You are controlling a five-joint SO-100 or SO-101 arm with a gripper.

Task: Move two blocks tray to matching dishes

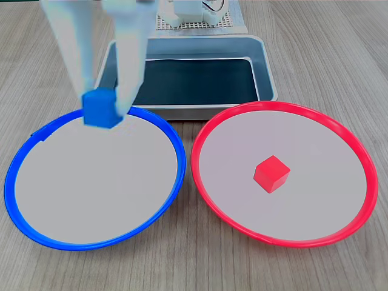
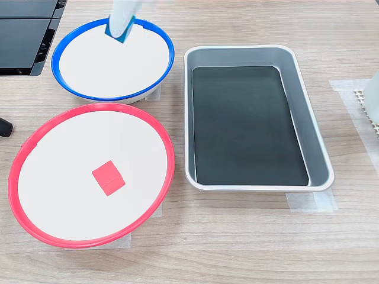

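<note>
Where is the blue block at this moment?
The blue block is held in the gripper above the far rim of the blue-rimmed dish, just in front of the tray in a fixed view.

blue block [image 1: 100, 108], red block [image 1: 271, 173], blue-rim dish [image 1: 24, 212], red-rim dish [image 1: 357, 182], silver tray w/ blk floor [image 1: 267, 66]

Tool [image 2: 120, 31] gripping blue block [image 2: 119, 32] over blue-rimmed dish [image 2: 65, 50], red block [image 2: 108, 177] on red-rimmed dish [image 2: 160, 133], tray [image 2: 302, 106] beside

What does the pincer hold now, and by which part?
The pincer holds the blue block by two opposite side faces, over the blue dish's rim.
</note>
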